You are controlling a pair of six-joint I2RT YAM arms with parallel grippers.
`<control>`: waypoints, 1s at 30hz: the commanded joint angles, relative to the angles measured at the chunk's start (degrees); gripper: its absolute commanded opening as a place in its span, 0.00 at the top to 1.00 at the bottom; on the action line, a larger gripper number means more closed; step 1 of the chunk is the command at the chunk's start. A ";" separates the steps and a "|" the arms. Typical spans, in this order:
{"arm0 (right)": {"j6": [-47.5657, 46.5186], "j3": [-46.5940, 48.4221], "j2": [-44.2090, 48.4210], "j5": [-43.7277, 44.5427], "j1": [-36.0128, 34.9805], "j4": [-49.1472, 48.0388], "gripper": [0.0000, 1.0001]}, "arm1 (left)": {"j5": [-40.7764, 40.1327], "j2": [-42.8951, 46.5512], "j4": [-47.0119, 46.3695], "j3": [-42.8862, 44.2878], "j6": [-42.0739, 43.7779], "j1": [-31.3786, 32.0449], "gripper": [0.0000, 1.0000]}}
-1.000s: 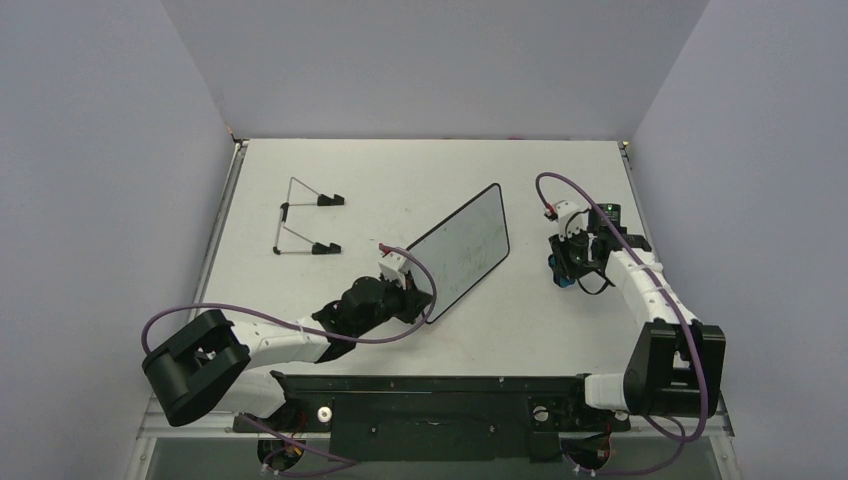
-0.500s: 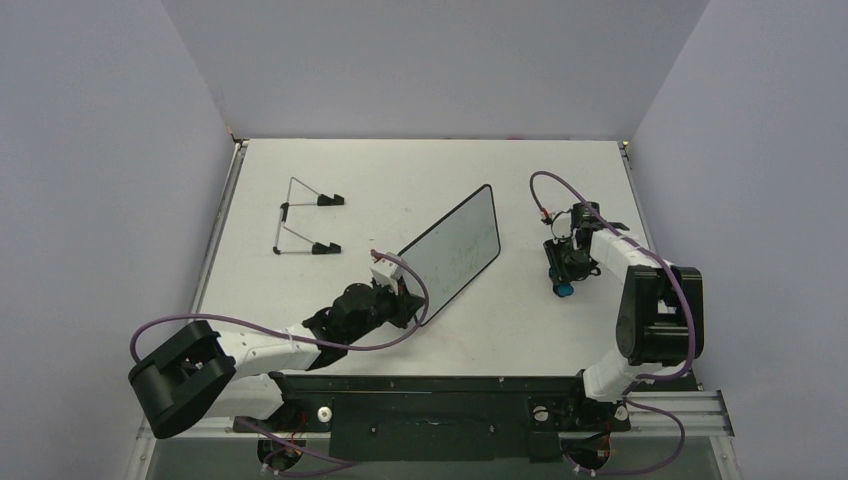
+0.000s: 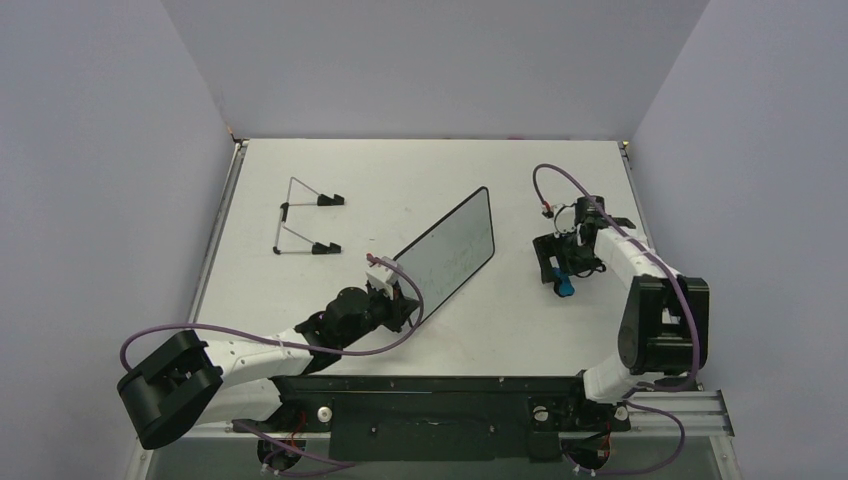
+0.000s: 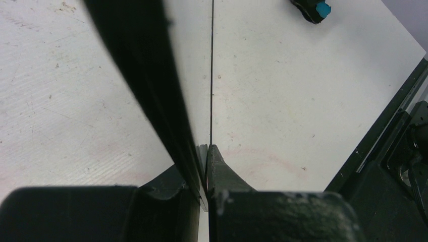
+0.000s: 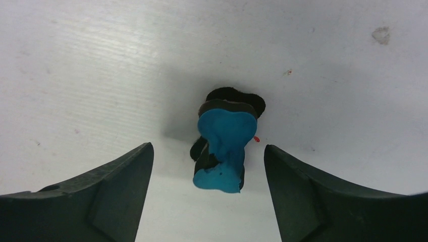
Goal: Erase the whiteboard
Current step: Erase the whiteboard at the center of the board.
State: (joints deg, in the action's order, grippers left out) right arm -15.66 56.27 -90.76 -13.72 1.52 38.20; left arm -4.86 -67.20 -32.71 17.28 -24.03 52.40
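Note:
The whiteboard (image 3: 452,250) is a white board with a thin black rim. It stands tilted on its near corner in the middle of the table. My left gripper (image 3: 404,306) is shut on that near corner. In the left wrist view the whiteboard (image 4: 198,70) runs edge-on away from the left gripper (image 4: 207,169), pinched between both fingers. The blue-and-black eraser (image 3: 565,288) rests on the table to the right. My right gripper (image 3: 560,272) hangs over it, open. In the right wrist view the eraser (image 5: 224,146) lies between the spread fingers of the right gripper (image 5: 208,148), touching neither.
A thin wire stand (image 3: 300,226) with black feet lies at the back left of the table. The eraser (image 4: 314,7) also shows at the top right of the left wrist view. A black rail (image 3: 430,385) runs along the table's near edge.
My right gripper has opened and let go of the eraser, which now rests on the table. The left arm has drawn the board a little left and nearer.

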 commanded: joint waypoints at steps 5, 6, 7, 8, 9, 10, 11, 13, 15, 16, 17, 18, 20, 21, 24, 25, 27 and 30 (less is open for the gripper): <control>-30.09 4.39 17.24 -23.13 -0.53 11.02 0.17 | 8.69 -1.43 -2.12 1.26 8.25 0.12 1.00; -41.17 4.82 19.10 -28.94 -0.85 13.53 0.13 | 9.50 -1.73 -2.19 1.44 8.76 0.08 1.00; -46.02 5.50 19.95 -31.21 -1.84 17.38 0.07 | 10.94 -1.89 -2.41 1.75 9.73 0.07 1.00; -54.74 6.28 21.47 -34.39 -2.78 18.99 0.05 | 11.88 -2.24 -2.60 1.86 10.11 0.07 1.00; -57.86 6.91 21.97 -35.12 -4.98 20.86 0.01 | 12.24 -2.41 -2.90 2.05 10.73 0.00 1.00; -60.09 8.92 22.39 -34.62 -6.67 21.17 0.01 | 13.10 -2.70 -3.07 2.14 11.01 -0.05 1.00; -59.88 10.65 21.53 -32.45 -10.12 21.78 0.00 | 13.46 -2.86 -3.37 2.34 11.50 -0.09 1.00; -59.47 17.03 18.47 -30.09 -15.11 25.24 0.01 | 14.30 -3.69 -3.63 2.71 11.77 -0.11 1.00; -58.45 23.19 15.21 -29.06 -18.51 28.18 0.04 | 15.15 -4.17 -3.75 3.08 12.15 -0.11 1.00; -56.41 26.55 14.14 -28.55 -19.46 28.94 0.05 | 15.59 -4.39 -3.76 3.33 12.29 -0.06 1.00; -54.30 27.94 12.41 -27.17 -21.41 29.12 0.06 | 15.76 -4.73 -3.72 3.48 12.44 -0.03 1.00; -53.20 30.35 11.46 -26.37 -23.28 29.30 0.06 | 16.07 -4.93 -3.61 3.84 12.52 -0.02 1.00; -50.09 32.79 8.77 -23.65 -26.01 29.50 0.09 | 16.31 -5.56 -2.94 4.41 13.07 -0.02 1.00; -49.16 33.30 7.14 -21.91 -26.51 29.71 0.10 | 16.34 -5.90 -2.78 4.55 13.15 -0.02 1.00; -48.89 33.53 4.79 -19.43 -29.19 30.69 0.14 | 16.50 -6.27 -2.58 5.09 13.50 0.00 1.00; -48.60 33.50 3.77 -18.43 -29.63 30.83 0.15 | 16.48 -6.30 -2.56 5.16 13.58 0.04 1.00; -47.95 33.50 2.25 -17.42 -30.52 30.97 0.21 | 16.28 -6.17 -2.62 5.14 13.74 0.10 1.00; -47.16 33.93 0.27 -15.63 -31.71 31.22 0.39 | 16.26 -6.05 -2.54 5.29 14.10 0.07 1.00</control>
State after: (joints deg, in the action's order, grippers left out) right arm -64.66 88.60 -89.12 -33.26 -28.99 67.59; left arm 9.32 -73.32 -34.61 20.12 -11.49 52.40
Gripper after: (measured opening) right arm 0.724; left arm 0.034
